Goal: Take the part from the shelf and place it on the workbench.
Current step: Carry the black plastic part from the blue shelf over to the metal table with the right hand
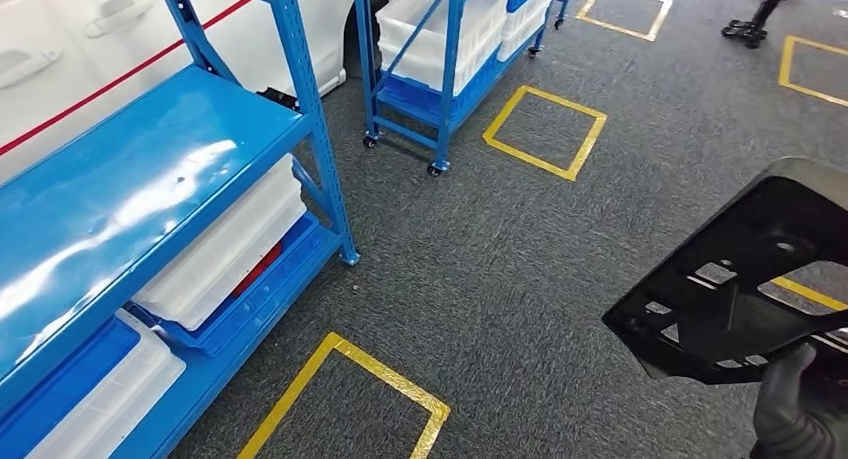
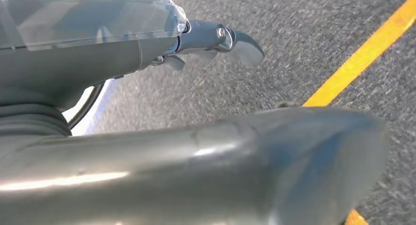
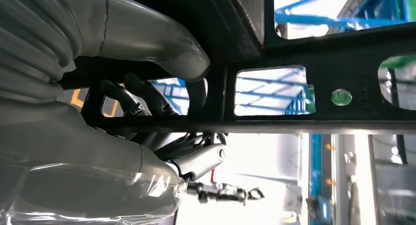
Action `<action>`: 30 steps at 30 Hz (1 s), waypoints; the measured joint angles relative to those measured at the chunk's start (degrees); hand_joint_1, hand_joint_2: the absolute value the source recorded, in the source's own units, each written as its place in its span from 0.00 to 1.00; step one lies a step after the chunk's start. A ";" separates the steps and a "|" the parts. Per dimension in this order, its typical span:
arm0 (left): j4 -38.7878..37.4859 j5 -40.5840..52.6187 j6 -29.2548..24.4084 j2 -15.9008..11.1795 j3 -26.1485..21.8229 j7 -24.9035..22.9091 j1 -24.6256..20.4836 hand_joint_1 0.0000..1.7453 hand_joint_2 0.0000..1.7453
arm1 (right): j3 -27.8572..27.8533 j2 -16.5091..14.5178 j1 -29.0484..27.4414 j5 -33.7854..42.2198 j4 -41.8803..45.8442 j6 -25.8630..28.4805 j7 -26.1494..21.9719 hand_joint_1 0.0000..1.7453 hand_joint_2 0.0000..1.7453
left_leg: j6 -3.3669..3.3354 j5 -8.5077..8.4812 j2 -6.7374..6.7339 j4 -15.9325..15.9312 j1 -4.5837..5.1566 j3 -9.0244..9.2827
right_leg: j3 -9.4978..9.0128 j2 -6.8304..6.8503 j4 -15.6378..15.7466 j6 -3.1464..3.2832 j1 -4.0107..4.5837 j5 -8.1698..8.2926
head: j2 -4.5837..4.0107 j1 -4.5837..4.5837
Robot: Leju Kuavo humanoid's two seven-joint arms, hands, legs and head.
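Holding the flat black plastic part with cut-out holes (image 1: 745,279) tight by its edge, the right hand (image 1: 790,414) keeps it above the grey carpet floor (image 1: 520,269), well right of the blue metal shelf (image 1: 150,179), while the left hand (image 2: 206,43) hangs with nothing in it, fingers apart.

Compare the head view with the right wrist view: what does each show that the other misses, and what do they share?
Head view alone: the blue shelf with white bins, a second wheeled rack, grey carpet and yellow floor squares.

Right wrist view alone: close up, the right hand's thumb lies over a bar of the part, with dark fingers curled through an opening.

Both: the black part with its cut-out openings, gripped by the right hand.
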State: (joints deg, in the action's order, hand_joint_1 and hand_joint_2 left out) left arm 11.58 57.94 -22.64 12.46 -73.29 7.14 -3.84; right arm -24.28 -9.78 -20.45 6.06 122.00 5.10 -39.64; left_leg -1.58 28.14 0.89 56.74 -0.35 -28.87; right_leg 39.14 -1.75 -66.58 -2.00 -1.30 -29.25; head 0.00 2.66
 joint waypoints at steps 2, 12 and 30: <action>0.00 0.21 -1.15 0.45 0.00 -0.60 0.18 0.00 0.00 | 1.00 0.65 0.35 0.22 -0.66 1.19 -0.04 1.00 1.00 | -0.20 -0.01 -1.93 0.08 0.34 -0.21 | 2.65 1.15 -6.51 -0.17 -0.01 -2.90 | 0.00 0.01; 0.00 1.50 -6.55 3.39 0.21 -2.98 0.15 0.00 0.00 | 10.58 5.94 3.98 0.79 -4.54 8.58 -0.15 1.00 1.00 | 1.21 1.40 -7.35 1.00 1.18 0.10 | -5.99 4.29 7.93 2.28 0.96 2.67 | 0.00 0.01; -0.27 7.62 -16.26 6.03 2.89 -13.80 -0.21 0.00 0.00 | 39.75 7.54 25.89 0.21 -20.82 14.55 0.33 1.00 1.00 | -0.52 -1.18 0.15 0.33 0.25 -1.56 | -1.16 -1.42 2.53 0.64 0.55 1.36 | 0.00 -0.10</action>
State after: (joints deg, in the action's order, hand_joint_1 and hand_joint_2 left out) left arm 11.31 65.56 -38.89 18.49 -70.40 -6.66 -4.05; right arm 15.47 -2.24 5.44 6.28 101.18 19.64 -39.31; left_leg -2.10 26.96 1.05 57.07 -0.10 -30.43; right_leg 37.99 -3.17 -64.06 -1.36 -0.74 -27.89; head 0.00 2.56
